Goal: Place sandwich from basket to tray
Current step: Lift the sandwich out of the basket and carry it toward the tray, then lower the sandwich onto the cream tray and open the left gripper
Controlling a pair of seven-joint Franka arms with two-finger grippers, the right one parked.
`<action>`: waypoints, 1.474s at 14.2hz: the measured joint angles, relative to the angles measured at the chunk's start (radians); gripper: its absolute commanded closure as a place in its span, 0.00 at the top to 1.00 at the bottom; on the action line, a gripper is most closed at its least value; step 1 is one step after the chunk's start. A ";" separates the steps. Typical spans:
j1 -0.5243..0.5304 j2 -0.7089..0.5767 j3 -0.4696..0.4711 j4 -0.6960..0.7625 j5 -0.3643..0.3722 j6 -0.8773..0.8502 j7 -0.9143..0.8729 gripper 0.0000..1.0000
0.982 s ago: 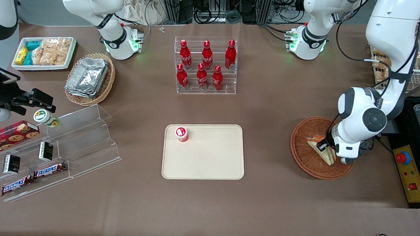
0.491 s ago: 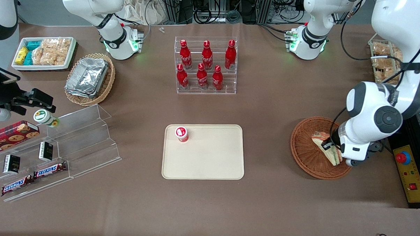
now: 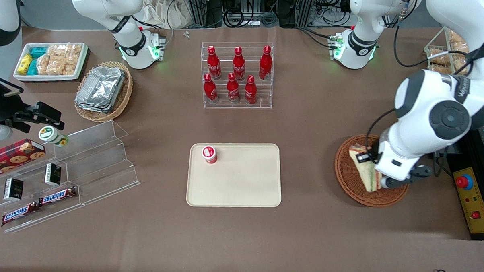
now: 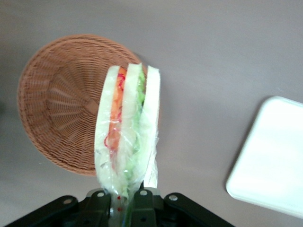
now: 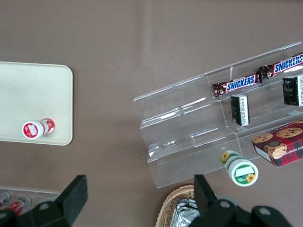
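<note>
One step of two looks done: your gripper (image 4: 124, 201) is clamped on the narrow end of the sandwich (image 4: 127, 130), which hangs above the basket (image 4: 57, 101), lifted clear of the weave as far as the wrist view shows. What is left for you is the carry toward the middle of the tabletop (image 3: 306, 126) and the set-down on the tray (image 3: 244, 184). Nothing else shows in the basket. On the tray stands a small red-and-white cup (image 3: 209, 154) in one corner; the rest of its surface is bare, so you have room to land the sandwich well apart from it.
</note>
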 measured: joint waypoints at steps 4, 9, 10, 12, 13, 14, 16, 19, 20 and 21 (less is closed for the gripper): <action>-0.142 0.050 -0.006 0.061 0.000 -0.013 0.000 0.00; -0.249 0.228 -0.007 0.177 0.000 -0.002 0.000 0.00; -0.269 0.263 -0.006 0.198 0.000 0.010 -0.001 0.00; -0.298 0.327 -0.006 0.222 0.000 0.061 -0.001 0.00; -0.310 0.355 -0.006 0.228 0.000 0.091 -0.001 0.00; -0.321 0.380 -0.006 0.230 0.000 0.118 -0.001 0.00; -0.344 0.426 -0.004 0.231 0.000 0.181 -0.003 0.00; -0.375 0.493 -0.003 0.235 0.035 0.267 -0.034 0.00; -0.379 0.511 -0.003 0.236 0.059 0.276 -0.047 0.00; -0.380 0.526 -0.003 0.238 0.077 0.279 -0.058 0.00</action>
